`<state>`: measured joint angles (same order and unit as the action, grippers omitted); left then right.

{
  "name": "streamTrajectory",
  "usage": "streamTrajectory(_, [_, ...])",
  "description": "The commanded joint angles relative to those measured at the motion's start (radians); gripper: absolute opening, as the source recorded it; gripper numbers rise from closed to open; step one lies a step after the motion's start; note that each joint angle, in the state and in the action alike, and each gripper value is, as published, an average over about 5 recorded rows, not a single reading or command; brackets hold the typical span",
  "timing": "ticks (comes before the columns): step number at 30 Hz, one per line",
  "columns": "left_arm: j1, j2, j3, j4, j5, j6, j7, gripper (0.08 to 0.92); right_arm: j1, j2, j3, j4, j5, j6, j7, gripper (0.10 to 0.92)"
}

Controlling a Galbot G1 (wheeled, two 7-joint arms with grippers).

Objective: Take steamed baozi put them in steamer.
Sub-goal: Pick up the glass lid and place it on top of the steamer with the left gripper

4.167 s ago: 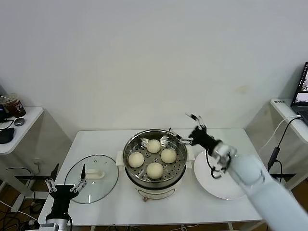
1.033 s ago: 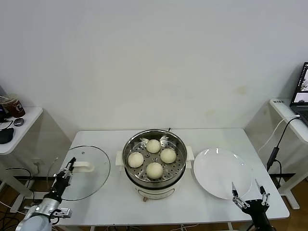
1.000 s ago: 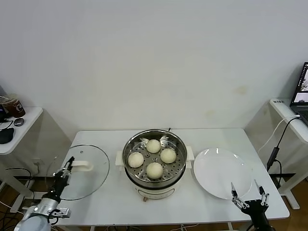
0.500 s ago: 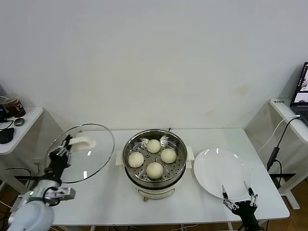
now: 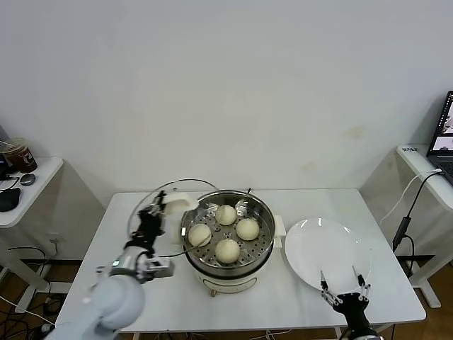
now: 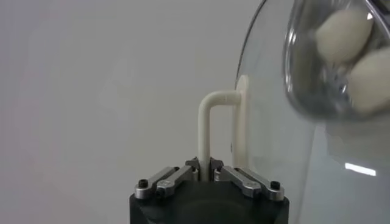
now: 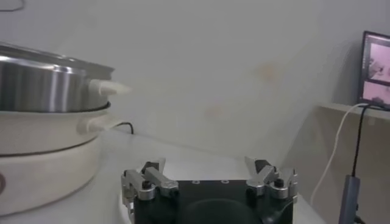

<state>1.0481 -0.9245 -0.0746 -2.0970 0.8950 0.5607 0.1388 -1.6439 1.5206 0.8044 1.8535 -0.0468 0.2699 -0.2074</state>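
Note:
Four cream-white baozi lie on the perforated tray inside the steel steamer at the table's middle. My left gripper is shut on the white handle of the round glass lid and holds the lid tilted in the air at the steamer's left rim. Two baozi show through the glass in the left wrist view. My right gripper is open and empty at the table's front right edge, near the plate. The steamer shows beside it in the right wrist view.
A flat white plate lies right of the steamer. A side table with a cup stands at the far left. A shelf with a screen and a hanging cable is at the far right.
My left gripper lifted the glass lid off the table's left side and carried it right and up to the steamer's left rim. My right gripper moved from the steamer's right side down to the table's front right edge.

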Motion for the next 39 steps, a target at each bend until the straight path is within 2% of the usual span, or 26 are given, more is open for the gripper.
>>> streamTrajectory(1, [-0.196,-0.216,0.311,0.078,0.369,0.07,0.156,0.166,0.018,0.016,-0.008,-0.019,-0.039,-0.003,0.012,0.823])
streamTrajectory(5, [-0.188,-0.252,0.32,0.107,0.426,0.053,0.161,0.166,0.017,0.016,-0.008,-0.023,-0.04,0.0,0.01,0.823])
streamTrajectory(17, [-0.121,-0.296,0.286,0.17,0.48,0.02,0.122,0.166,0.01,0.007,-0.012,-0.022,-0.036,0.004,0.006,0.823])
streamTrajectory(39, [-0.074,-0.322,0.222,0.214,0.478,-0.002,0.074,0.166,-0.004,-0.006,-0.022,-0.019,-0.035,0.007,0.001,0.823])
